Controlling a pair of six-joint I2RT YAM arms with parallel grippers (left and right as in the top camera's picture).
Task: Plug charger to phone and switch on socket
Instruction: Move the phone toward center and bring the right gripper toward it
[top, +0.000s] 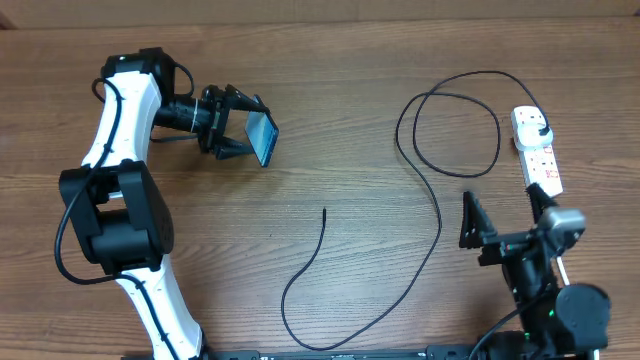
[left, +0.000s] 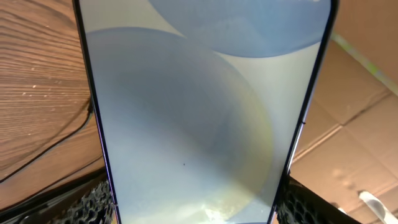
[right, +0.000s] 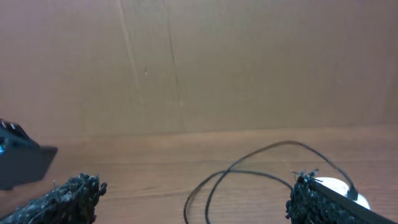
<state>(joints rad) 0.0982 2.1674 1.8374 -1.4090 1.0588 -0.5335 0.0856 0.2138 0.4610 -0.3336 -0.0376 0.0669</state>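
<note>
My left gripper (top: 252, 133) is shut on the phone (top: 264, 138), holding it on edge above the table at the upper left. In the left wrist view the lit light-blue phone (left: 205, 106) fills the frame, with a finger pad (left: 93, 202) against each long edge. The charger (top: 437, 215), a thin black cable, runs from a black plug in the socket (top: 541, 165) through a loop, then down and round to its free end (top: 324, 211) at mid-table. My right gripper (top: 502, 210) stands open and empty just left of the socket. From the right wrist, the charger loop (right: 249, 174) lies ahead of the fingers (right: 71, 199).
A brown cardboard wall (right: 199, 62) closes the far side of the wooden table. The socket's white end (right: 349, 190) peeks out behind my right finger. The left arm's white links (top: 120, 130) run along the left edge.
</note>
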